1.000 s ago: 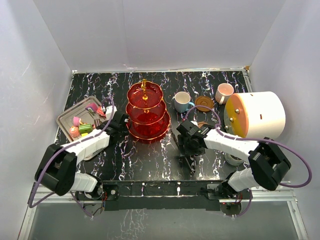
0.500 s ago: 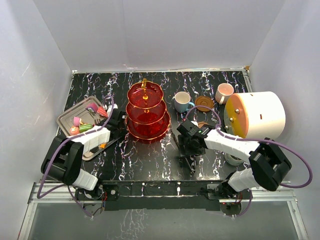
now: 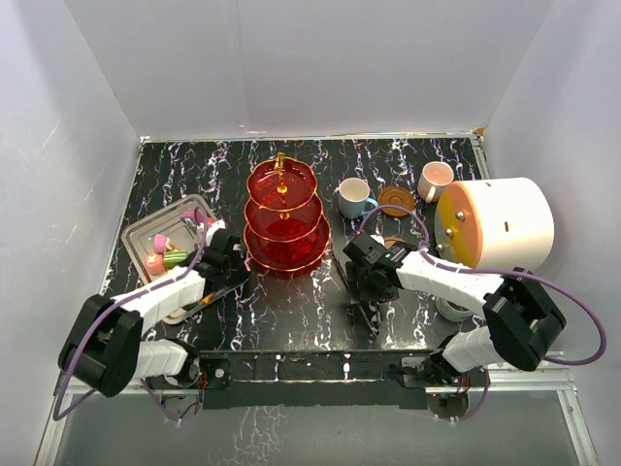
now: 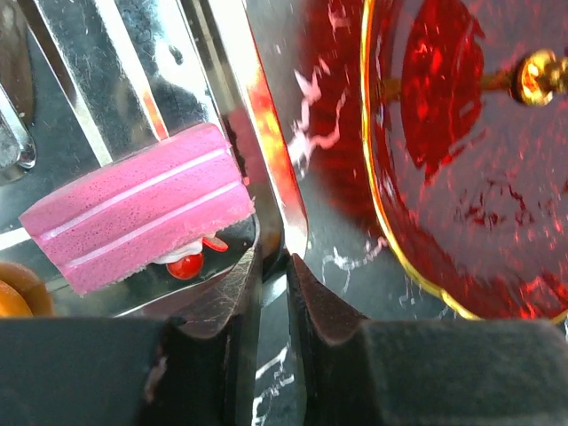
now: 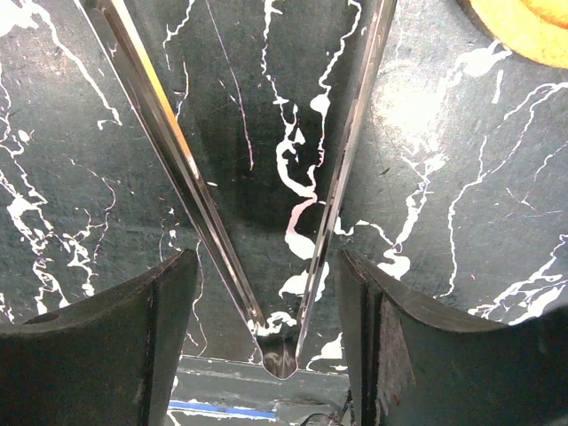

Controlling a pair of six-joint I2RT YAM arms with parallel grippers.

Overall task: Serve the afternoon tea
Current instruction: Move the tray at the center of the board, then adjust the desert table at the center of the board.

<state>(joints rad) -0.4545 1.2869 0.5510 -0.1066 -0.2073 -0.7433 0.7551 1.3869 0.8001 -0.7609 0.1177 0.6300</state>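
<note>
Tray (image 3: 167,210) shifted on black marbled table (image 3: 291,311); left pincer (image 4: 271,266) clamps its rim, right pincer (image 5: 264,262) apart.

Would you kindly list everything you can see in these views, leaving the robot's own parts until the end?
tiered stand: one, translucent red with a gold rod, centre of the table
silver tray: one, silver, left of the stand
block sweets: several, pink, green and orange, on the tray
cups: two, blue just right of the stand, pink further right at the back
saucers: two, brown, one between the cups, one partly hidden behind the right arm
cylinder: one, white with an orange face, right side
tongs: one, metal, between the right claw's fingers
left claw: one, black, shut on the tray's rim
right claw: one, black, fingers either side of the tongs, grip unclear
</note>
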